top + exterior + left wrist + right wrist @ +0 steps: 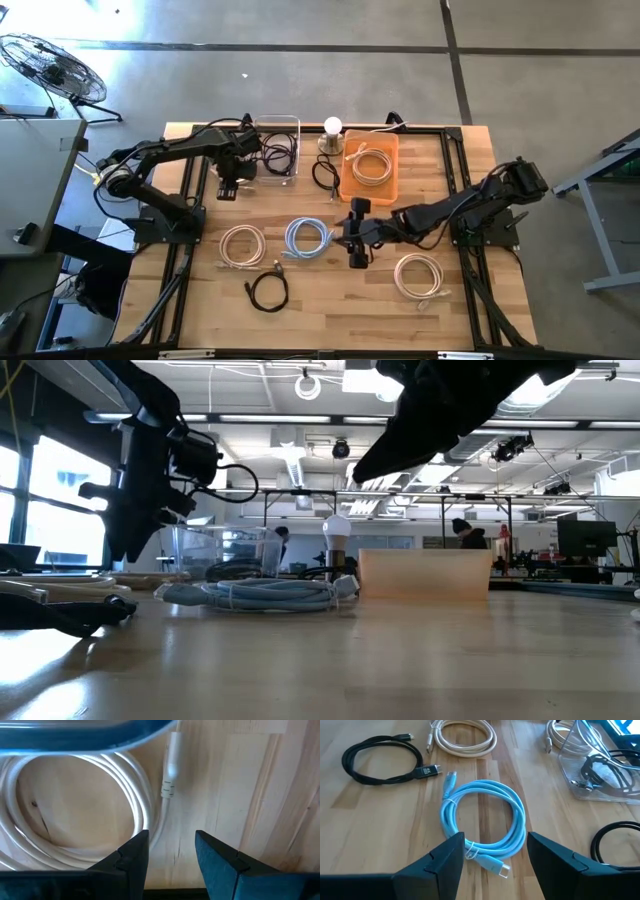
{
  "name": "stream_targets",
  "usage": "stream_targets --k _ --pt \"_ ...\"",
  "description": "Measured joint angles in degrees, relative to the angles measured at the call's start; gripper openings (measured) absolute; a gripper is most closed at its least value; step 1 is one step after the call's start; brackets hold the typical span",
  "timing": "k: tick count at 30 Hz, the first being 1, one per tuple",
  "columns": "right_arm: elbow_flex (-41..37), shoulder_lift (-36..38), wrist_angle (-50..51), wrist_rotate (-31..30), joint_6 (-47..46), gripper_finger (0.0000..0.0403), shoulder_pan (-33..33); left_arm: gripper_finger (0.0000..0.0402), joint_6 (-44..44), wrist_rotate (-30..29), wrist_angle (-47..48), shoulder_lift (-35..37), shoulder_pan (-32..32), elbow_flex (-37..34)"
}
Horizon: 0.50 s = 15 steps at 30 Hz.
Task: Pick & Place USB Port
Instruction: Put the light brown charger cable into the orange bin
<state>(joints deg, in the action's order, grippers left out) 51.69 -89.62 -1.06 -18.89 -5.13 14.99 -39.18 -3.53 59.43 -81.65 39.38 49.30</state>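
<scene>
Right gripper [357, 232], jaws apart and empty, at frame centre beside the blue coiled cable [307, 238]. Left gripper [229, 180], released, upper left near the clear bin [278, 124].

The high view looks straight down on the whole table [320, 300]. The low view sits at tabletop height, facing level across the wood into the room. The right wrist view looks close down on the blue cable [485, 822], which the high view [308, 238] also shows. The left wrist view looks nearer still at a white cable [100, 795].
</scene>
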Motion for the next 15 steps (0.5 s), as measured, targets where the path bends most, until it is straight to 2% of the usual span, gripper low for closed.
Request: stream_targets --k 15 --pt "0.01 0.0 0.0 -0.01 -0.13 0.0208 0.12 0.0158 0.13 -0.5 -0.56 0.0 0.0 0.0"
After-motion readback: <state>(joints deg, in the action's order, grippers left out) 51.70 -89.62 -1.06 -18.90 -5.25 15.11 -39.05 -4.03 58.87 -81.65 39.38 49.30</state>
